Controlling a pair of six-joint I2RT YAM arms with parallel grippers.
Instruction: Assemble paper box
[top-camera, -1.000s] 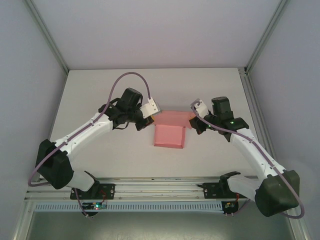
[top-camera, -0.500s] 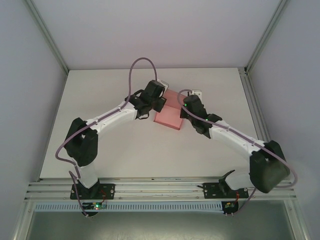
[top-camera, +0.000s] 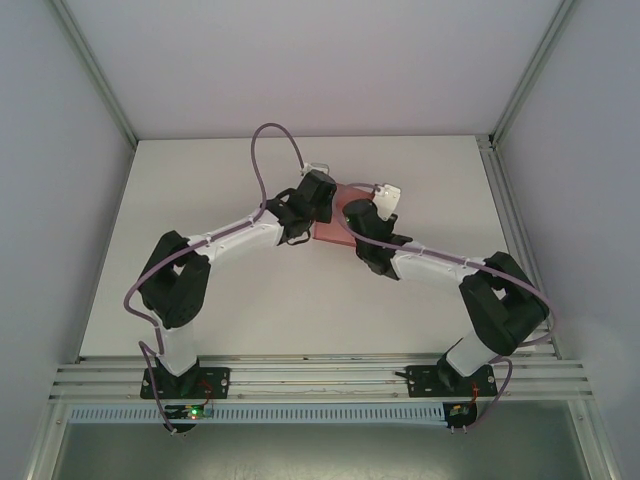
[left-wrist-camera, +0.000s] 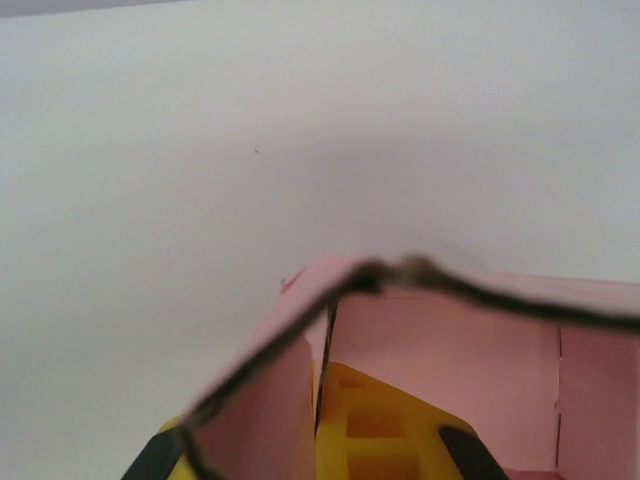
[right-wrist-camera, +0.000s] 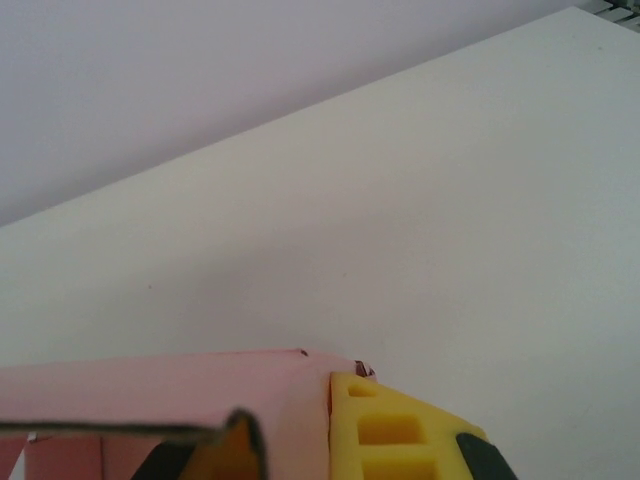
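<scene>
The paper box mostly covered — edges blurred.

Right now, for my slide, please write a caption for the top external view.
Bimanual grasp: the left gripper and right gripper, both shut on the pink paper box, over the table.

Bright, even, diffuse light; no glare; wrist views soft at close range.
Top view sharp across the white table, with only faint soft shadows under both arms, slight dimming toward the lower corners, and frame posts splaying outward at the edges. Left wrist: near card edge of the paper box smeared to a dark blur, yellow finger out of focus, soft grey shadow on the table beyond the box. Right wrist: same near-field blur on box edge and finger, background evenly lit, slightly hazy.
</scene>
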